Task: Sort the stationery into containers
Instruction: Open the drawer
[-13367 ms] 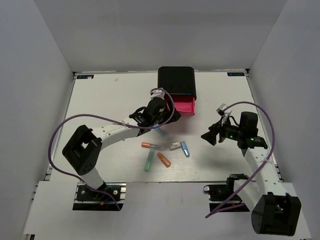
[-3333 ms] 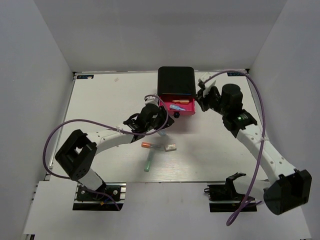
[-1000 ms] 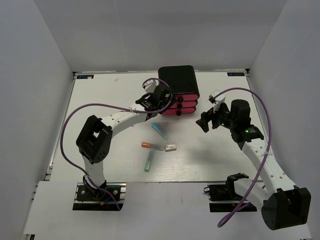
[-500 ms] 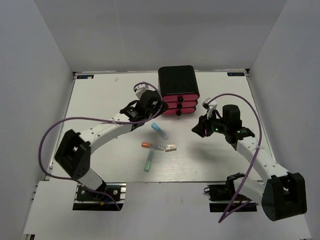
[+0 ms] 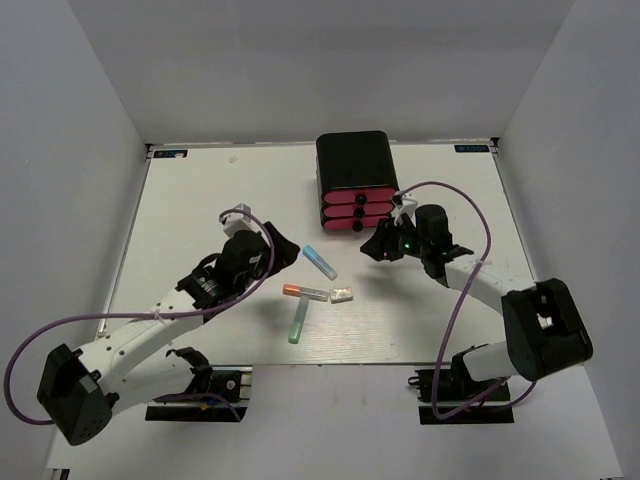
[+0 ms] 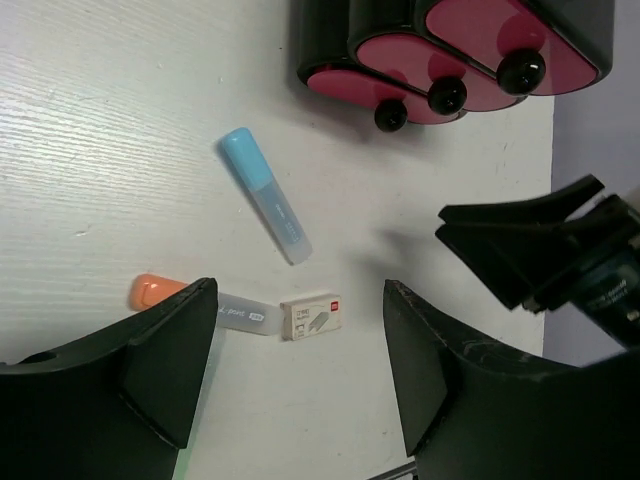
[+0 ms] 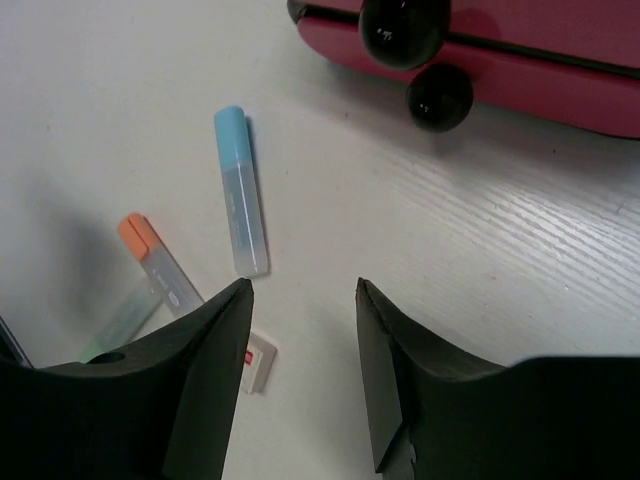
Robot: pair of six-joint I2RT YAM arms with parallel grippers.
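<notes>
Stationery (image 5: 305,293) is found loose on the white surface (image 5: 200,200), four pieces gathered near the middle, on the near side of the containers

At the left, the left claw (image 5: 277,244) is held well above the surface, its fingers spread wide with nothing between them; the pieces are framed between those fingers in its wrist view. Nearest of the pieces, the teal stick (image 5: 297,324) is laid lengthwise, its far end just beside the orange-capped stick (image 5: 303,292), which lies crosswise. The light blue stick (image 6: 265,210) is set slanted on the far side, between the other pieces and the cabinet. The white eraser (image 6: 312,316) rests at the right end of the orange-capped stick; whether the two touch cannot be told. Farther off, the black cabinet (image 5: 355,165) is seen with all three pink drawers (image 6: 470,35) pushed shut, their black knobs (image 6: 447,95) facing the arms. At the right, the right claw (image 5: 378,248) is held just near of the cabinet, part open and empty, aimed left toward the light blue stick

A pause between placements is judged: nothing is held and no drawer is open. For the next move, a knob would have to be gripped and a drawer drawn out, and a stick taken across its slender body with a low, square approach
</notes>
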